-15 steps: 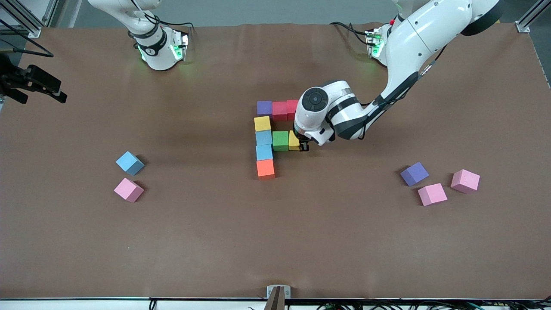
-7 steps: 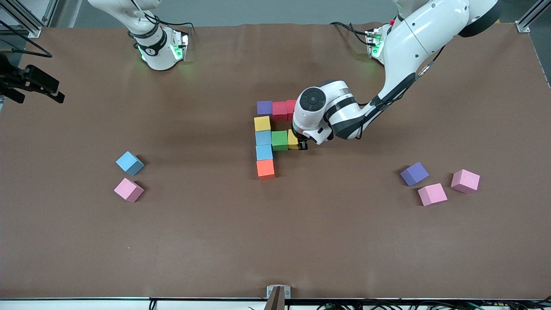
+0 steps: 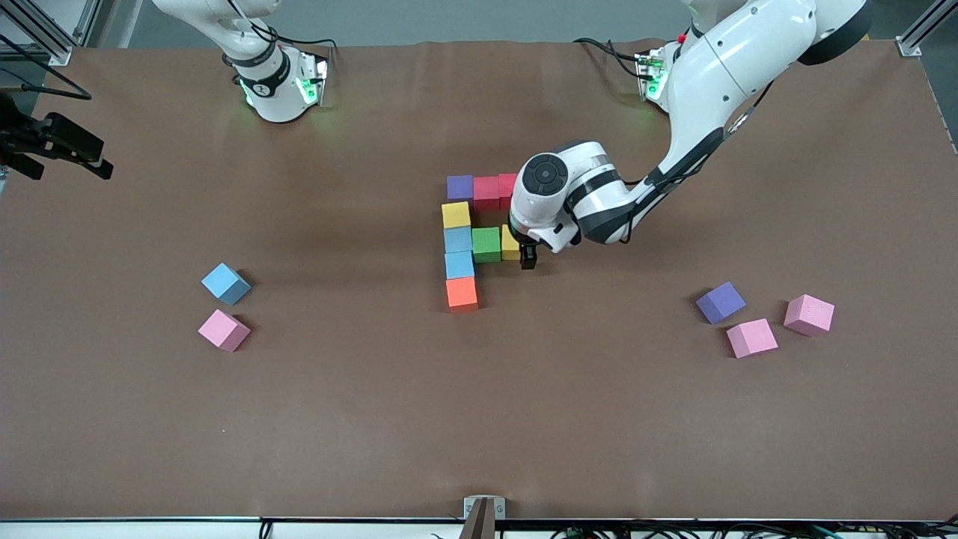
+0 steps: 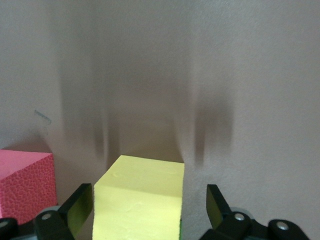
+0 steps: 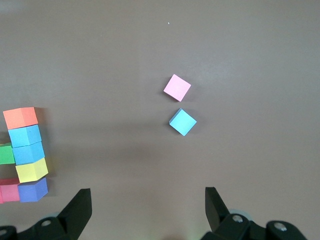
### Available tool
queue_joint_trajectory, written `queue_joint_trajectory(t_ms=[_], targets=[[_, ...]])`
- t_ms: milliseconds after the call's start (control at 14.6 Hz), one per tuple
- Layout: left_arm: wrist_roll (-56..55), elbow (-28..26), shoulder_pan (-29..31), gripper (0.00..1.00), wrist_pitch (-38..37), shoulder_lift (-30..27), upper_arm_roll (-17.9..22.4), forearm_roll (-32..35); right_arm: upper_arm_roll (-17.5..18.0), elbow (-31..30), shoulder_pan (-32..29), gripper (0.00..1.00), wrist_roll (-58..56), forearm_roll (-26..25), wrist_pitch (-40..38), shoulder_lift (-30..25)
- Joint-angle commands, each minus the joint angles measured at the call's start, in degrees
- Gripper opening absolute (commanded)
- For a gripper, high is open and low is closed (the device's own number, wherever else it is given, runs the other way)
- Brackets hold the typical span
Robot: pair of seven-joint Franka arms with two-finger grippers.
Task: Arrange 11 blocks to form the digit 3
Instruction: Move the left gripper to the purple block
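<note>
Near the table's middle, touching blocks form a figure. Its top bar is purple (image 3: 459,186), red (image 3: 486,192) and another red (image 3: 506,184). Its column is yellow (image 3: 456,215), light blue (image 3: 458,239), light blue (image 3: 459,264) and orange (image 3: 462,293). Green (image 3: 486,244) and a yellow block (image 3: 510,245) branch from the column. My left gripper (image 3: 526,253) stands open astride that yellow block (image 4: 140,200), fingers (image 4: 80,204) clear of it. My right gripper (image 5: 148,207) waits open, high over the table's right-arm end.
Loose blocks lie toward the right arm's end: light blue (image 3: 224,283) and pink (image 3: 223,330). Toward the left arm's end lie purple (image 3: 720,302) and two pink ones (image 3: 751,337) (image 3: 807,314). The left forearm (image 3: 599,198) overhangs the top bar's end.
The left gripper has opened and let go of the yellow block, which now rests against the green one. The right arm has barely moved.
</note>
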Motion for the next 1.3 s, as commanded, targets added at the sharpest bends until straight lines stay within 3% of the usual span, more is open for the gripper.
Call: queue_joint_trajectory(t_ms=[0, 274, 549, 960, 1235], targets=[[-6.12, 2.06, -0.04, 1.0, -5.74, -2.03, -1.67, 1.59, 0.69, 0.96, -0.54, 1.0, -0.52, -0.54, -0.78, 0.37], [-5.51, 7.33, 2.85, 1.0, -15.77, -2.12, -8.34, 1.5, 0.69, 0.96, -0.8, 1.0, -0.52, -0.63, -0.96, 0.37], [2.99, 10.24, 9.7, 1.0, -20.44, -2.12, -12.92, 1.33, 0.69, 0.61, -0.54, 1.0, -0.52, -0.54, -0.96, 0.45], [38.56, 13.49, 25.6, 1.0, -23.44, -1.95, -15.12, 0.45, 0.87, 0.35, 0.25, 1.0, -0.52, -0.54, -1.22, 0.45], [57.99, 13.67, 31.94, 1.0, -25.63, -1.86, -14.6, 1.5, 0.87, 0.35, 0.08, 1.0, -0.52, -0.54, -2.01, 0.45]])
